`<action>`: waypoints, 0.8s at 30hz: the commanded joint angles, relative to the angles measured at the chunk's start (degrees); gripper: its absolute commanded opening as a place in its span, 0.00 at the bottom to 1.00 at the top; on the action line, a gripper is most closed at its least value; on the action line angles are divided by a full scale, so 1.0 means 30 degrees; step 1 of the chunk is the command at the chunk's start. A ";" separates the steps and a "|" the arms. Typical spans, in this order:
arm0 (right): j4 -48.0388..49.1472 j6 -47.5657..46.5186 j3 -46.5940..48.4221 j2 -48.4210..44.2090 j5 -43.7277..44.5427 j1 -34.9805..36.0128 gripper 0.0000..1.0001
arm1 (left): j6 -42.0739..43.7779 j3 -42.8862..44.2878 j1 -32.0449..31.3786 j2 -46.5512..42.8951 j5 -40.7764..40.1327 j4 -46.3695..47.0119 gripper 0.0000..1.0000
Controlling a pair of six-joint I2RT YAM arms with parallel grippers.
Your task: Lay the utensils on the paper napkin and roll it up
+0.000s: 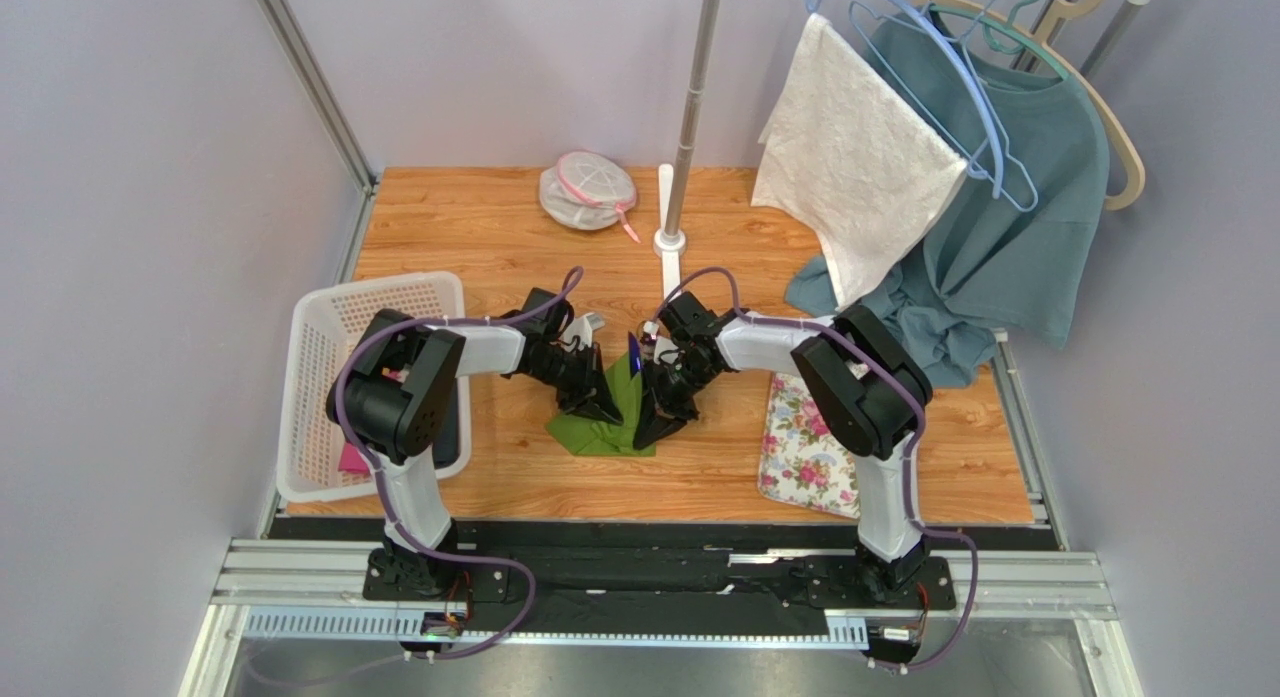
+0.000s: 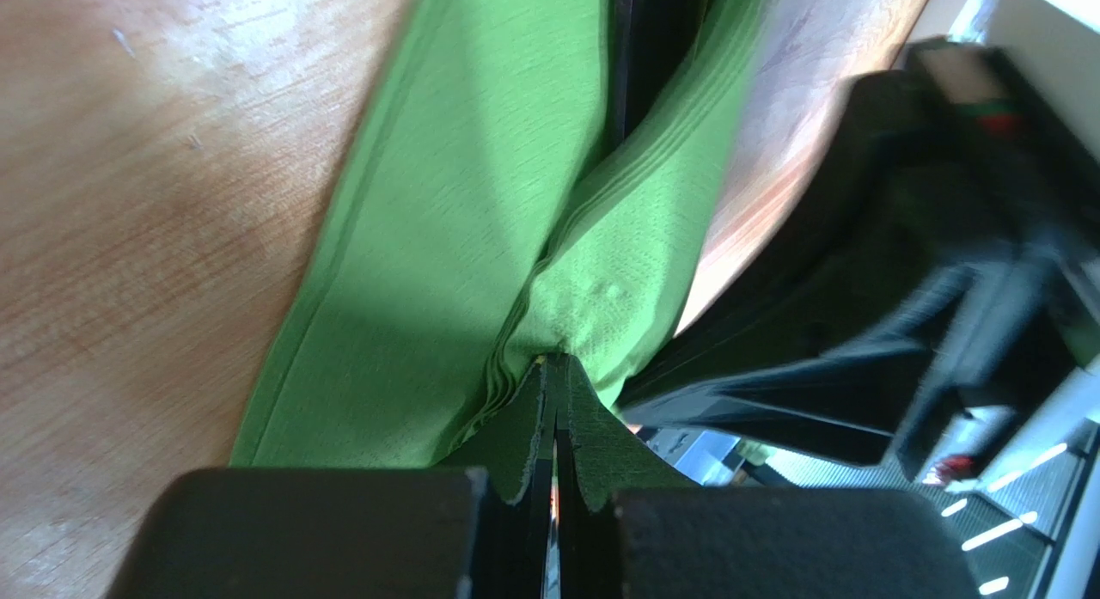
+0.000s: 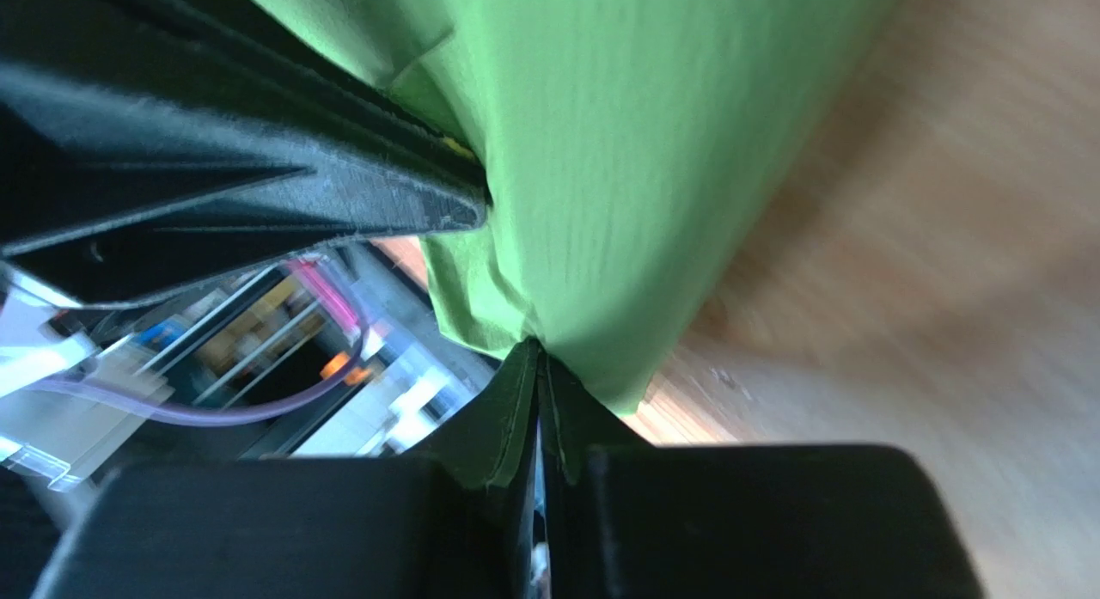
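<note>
Since both tools meet at it, the paper napkin [image 2: 439, 238] is the reference. There is one, green, mid-counter [image 1: 496, 232], its sides pulled up into a folded trough.

Two arms, two tools. The left tool [image 2: 555, 367] has its fingers pressed together on the napkin's layered edge. The right tool [image 3: 536, 354] has its fingers meeting on the opposite edge, green paper caught at the tips.

Utensils can't be counted. One blue-purple tip [image 1: 634, 357] sticks out at the napkin's far end, and the left wrist view shows a dark strip in the fold. The rest is wrapped or hidden behind the tools.

- Left of the napkin: one white basket [image 1: 323, 315], with something pink inside that is too small to make out.
- Right of it: one floral mat [image 1: 804, 450], partly under the right arm.
- Beyond it: one round mesh pouch [image 1: 586, 187] and one upright pole [image 1: 688, 127].
- Far right of it: one white cloth [image 1: 849, 150] and one teal shirt [image 1: 1022, 217], hanging with a blue hanger [image 1: 977, 112]. Other hangers are cut off at the frame top.

The wrist views blur toward the edges.
</note>
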 commanded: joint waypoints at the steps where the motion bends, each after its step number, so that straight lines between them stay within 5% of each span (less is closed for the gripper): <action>1: -0.0119 -0.0602 0.0235 0.1275 0.0857 0.0035 0.07 | 0.0883 -0.0411 0.0153 0.0417 -0.3071 -0.0424 0.00; 13: -0.2053 -0.1599 0.3309 -0.1362 -0.0050 -0.0024 0.17 | 0.0883 -0.0382 0.0212 0.0300 -0.2954 -0.0395 0.00; 24: -0.1353 -0.0925 0.4453 0.1333 0.3112 -0.0112 0.06 | 0.0824 -0.0382 0.0446 0.0271 -0.2603 -0.0131 0.00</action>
